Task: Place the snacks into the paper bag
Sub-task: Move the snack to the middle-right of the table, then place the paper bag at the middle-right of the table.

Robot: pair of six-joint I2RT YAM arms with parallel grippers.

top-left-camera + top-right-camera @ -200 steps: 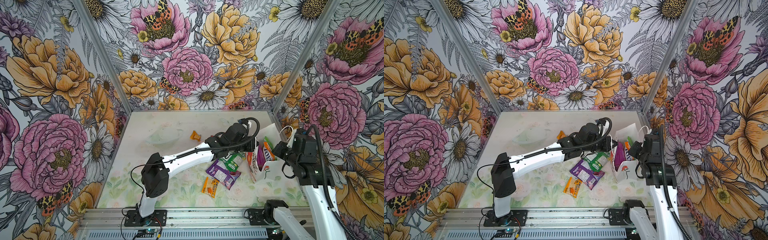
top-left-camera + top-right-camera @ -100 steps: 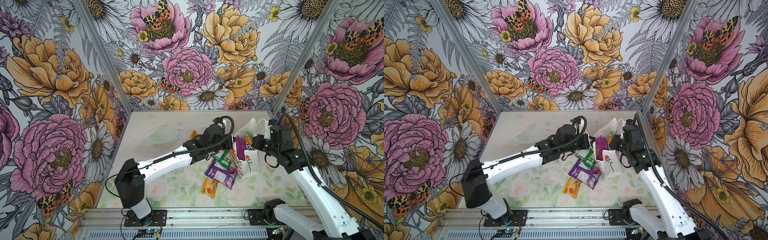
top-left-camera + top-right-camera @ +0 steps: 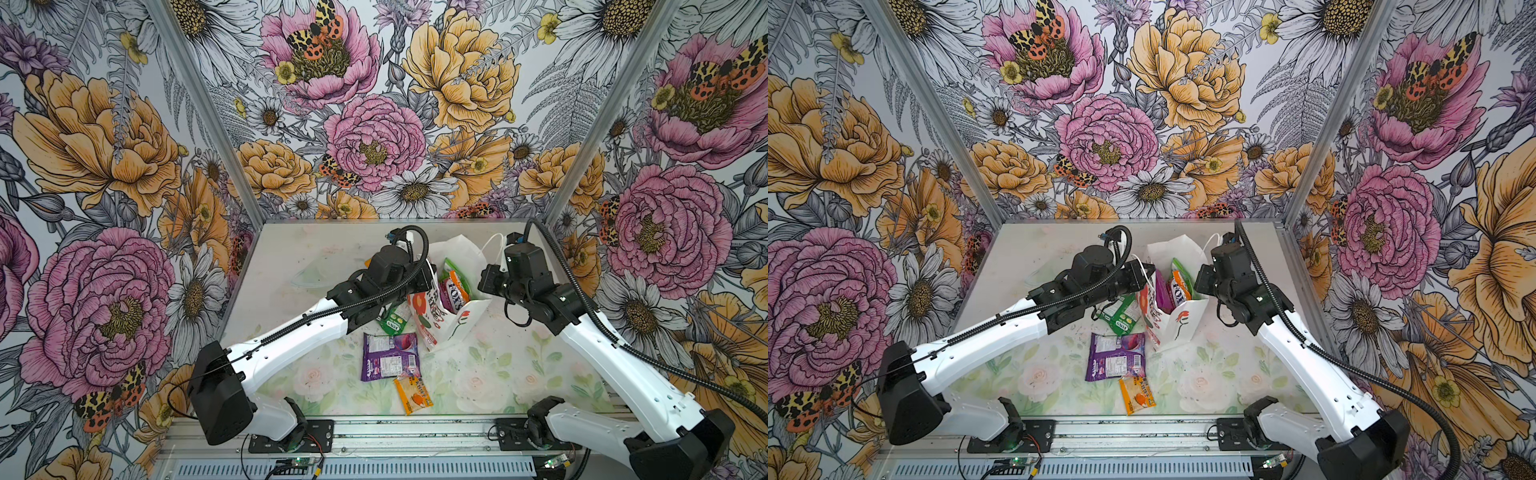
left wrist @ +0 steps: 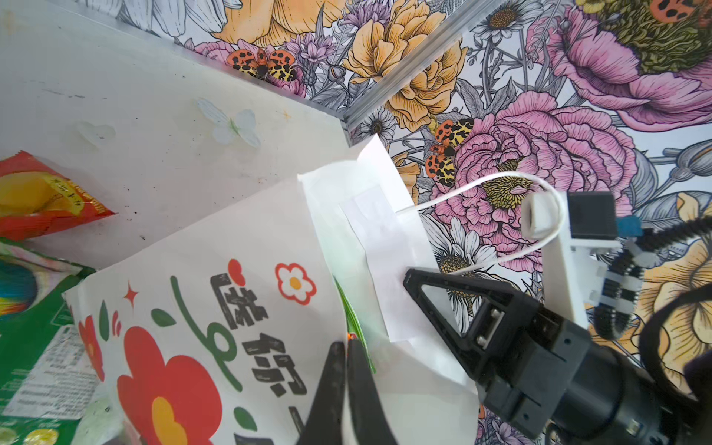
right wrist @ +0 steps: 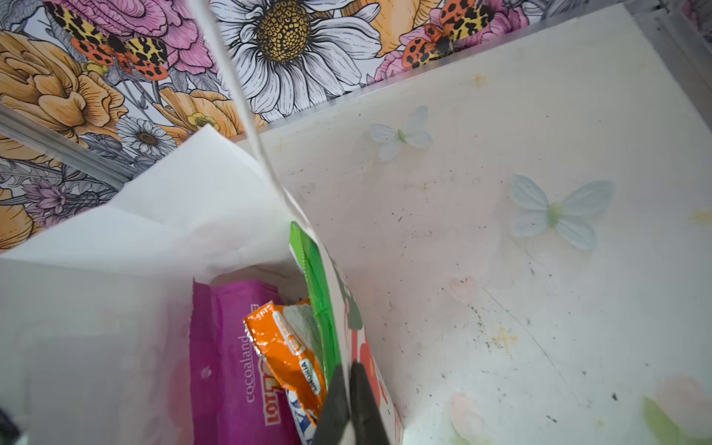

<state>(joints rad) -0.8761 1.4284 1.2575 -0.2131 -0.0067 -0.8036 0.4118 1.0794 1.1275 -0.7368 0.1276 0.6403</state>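
The white paper bag stands open near the table's middle, held at both sides. My left gripper is shut on its printed left wall. On the opposite wall my right gripper is shut on the rim. Inside the bag are a magenta pouch, an orange packet and a green chip bag. On the table lie a green-white packet, a purple pouch and an orange packet.
A small red and gold sachet lies on the table behind the left arm. The bag's cord handle loops near the right wrist camera. Flowered walls close in the back and both sides.
Both grippers have moved left with the bag, from the right wall toward the table's middle. The purple pouch has shifted left and turned.
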